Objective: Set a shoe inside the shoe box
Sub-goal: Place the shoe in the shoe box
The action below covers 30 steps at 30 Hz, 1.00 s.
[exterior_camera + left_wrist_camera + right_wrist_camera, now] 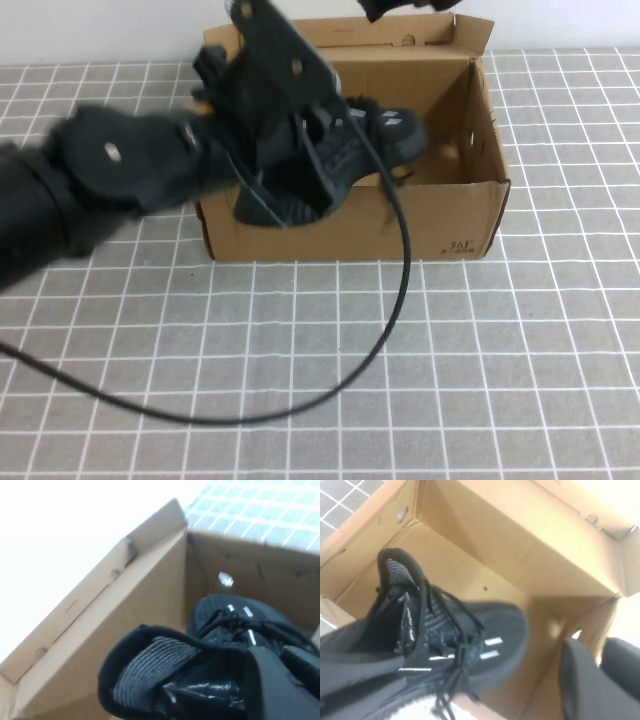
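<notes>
Left gripper (300, 165) clamps the shoe (375, 140) over the shoe box (440, 225).
Right gripper (405, 8) hovers behind the box; it is nearly shut.

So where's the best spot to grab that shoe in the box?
Take the shoe by its heel collar, coming from above on the left: the collar stands up and open there, the toe points toward the box's right wall, and the left end effector already has it.
</notes>
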### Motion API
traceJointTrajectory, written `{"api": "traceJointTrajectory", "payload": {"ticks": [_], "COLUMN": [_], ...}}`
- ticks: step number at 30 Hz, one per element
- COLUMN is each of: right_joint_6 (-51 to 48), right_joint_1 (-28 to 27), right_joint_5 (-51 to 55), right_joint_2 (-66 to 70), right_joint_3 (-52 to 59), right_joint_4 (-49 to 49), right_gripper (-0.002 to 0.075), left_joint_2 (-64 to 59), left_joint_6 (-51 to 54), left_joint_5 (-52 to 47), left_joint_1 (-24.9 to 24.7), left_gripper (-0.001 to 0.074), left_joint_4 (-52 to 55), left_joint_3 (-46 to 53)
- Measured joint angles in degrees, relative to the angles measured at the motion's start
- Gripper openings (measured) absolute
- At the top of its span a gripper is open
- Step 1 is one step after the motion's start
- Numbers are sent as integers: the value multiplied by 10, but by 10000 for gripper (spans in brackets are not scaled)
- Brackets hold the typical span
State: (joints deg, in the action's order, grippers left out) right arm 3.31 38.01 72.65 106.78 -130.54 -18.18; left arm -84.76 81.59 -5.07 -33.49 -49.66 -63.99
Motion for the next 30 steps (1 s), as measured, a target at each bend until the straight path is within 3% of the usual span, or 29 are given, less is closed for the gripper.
{"api": "traceJointTrajectory", "payload": {"ticks": [4,16,30], "right_joint_6": [-5,4,134], "right_joint_1": [0,0,0], "right_joint_5": [0,0,0], "right_joint_2": [-12,-65,-334], "right_joint_3": [0,15,378], "right_joint_4": [-9,0,-44], "right_gripper": [-1,-16,-16], "left_joint_2": [0,-79,-254], "left_joint_6": [-2,4,89], "left_joint_5": [-72,-318,-515], "left_joint_1": [32,145,202], "left_gripper": [15,15,15], "left_joint_4": [-3,12,-71], "left_joint_3": [-48,-245,-459]}}
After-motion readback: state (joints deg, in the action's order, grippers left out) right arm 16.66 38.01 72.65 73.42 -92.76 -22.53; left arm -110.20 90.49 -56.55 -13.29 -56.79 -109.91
